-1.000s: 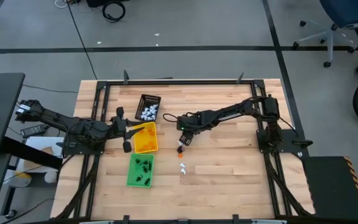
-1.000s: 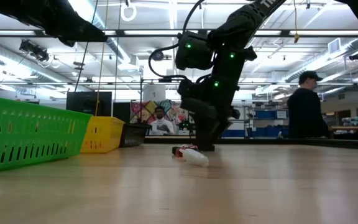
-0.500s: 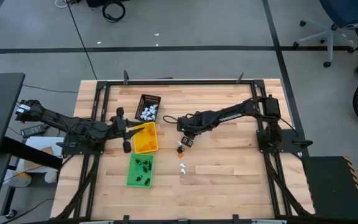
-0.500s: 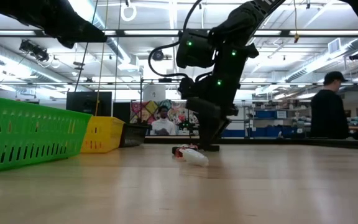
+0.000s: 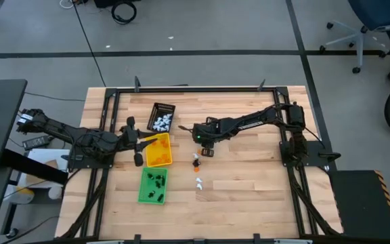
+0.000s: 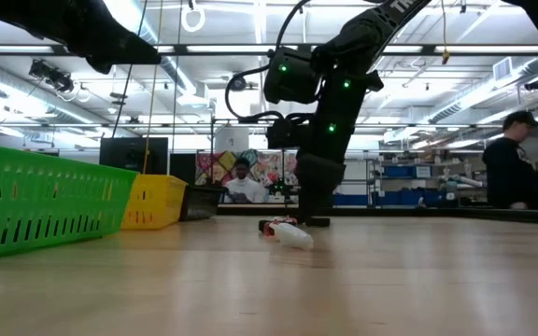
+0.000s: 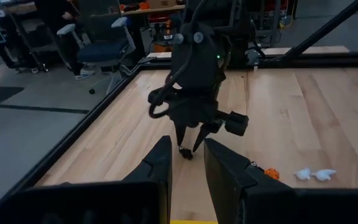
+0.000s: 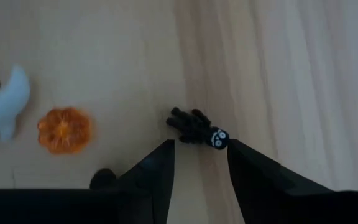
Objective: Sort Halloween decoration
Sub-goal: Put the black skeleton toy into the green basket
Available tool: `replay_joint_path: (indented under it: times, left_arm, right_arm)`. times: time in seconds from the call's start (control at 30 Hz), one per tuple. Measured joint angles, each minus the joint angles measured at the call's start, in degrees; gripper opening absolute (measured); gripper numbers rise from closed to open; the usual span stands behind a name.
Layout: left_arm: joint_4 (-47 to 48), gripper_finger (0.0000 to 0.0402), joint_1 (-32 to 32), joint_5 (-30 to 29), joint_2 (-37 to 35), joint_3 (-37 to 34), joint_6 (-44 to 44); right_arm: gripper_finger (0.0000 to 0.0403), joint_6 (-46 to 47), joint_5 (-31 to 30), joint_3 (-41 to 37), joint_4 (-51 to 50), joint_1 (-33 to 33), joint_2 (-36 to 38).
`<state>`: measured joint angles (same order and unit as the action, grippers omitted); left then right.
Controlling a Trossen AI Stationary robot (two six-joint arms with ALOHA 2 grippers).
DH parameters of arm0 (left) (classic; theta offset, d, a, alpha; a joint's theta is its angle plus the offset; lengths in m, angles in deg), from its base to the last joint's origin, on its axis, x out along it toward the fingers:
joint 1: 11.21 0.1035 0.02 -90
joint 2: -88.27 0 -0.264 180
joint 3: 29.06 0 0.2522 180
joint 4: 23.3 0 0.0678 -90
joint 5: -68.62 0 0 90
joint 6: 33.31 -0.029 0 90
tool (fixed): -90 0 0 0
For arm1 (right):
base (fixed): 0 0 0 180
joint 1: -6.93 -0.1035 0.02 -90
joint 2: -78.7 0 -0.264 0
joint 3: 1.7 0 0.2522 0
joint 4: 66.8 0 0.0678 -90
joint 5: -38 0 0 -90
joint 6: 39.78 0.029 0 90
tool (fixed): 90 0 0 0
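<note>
Right hand: your fingers stand partly apart and hold nothing, poised over the bench.
Black spider: it lies on the wood just beyond your fingertips, in line with the gap, not yet between them.
Orange pumpkin: off to one side of the hand, with a white ghost past it.
Advice: reach forward until the spider sits between both fingers, then close; judge that a short reach pinches only wood.
Left hand: waits by the yellow tray, fingers narrowly parted, empty.
Green tray: already holds black pieces, the likely home for this one.

Three trays, two robot arms, two white ghost trinkets loose on the table
</note>
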<state>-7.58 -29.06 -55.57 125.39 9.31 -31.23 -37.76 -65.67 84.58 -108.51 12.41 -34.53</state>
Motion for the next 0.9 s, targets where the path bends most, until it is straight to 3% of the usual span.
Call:
replay_joint_path:
  times: [0.2, 0.37, 0.7, 0.9]
  left_arm:
    - [0.9, 0.0069, 0.0, 3.2, 0.0, 0.0, 6.2]
    - [3.1, 0.0069, 0.0, 8.6, 0.0, 0.0, 11.9]
    - [4.5, 0.0069, -0.8, 12.4, 0.0, 0.0, 19.9]
    - [4.4, 0.0069, -2.0, 12.5, 0.0, 0.0, 19.8]
  right_arm:
    - [0.0153, -10.6, 0.2, 0.0, 0.4, 0.5, 0.0]
    - [0.0153, -15.5, 5.6, 0.0, 0.5, 2.3, 0.0]
    - [0.0153, -18.7, 13.6, 0.0, 3.1, 6.7, 0.0]
    - [0.0153, -20.5, 14.0, 0.0, 6.4, 6.3, 0.0]
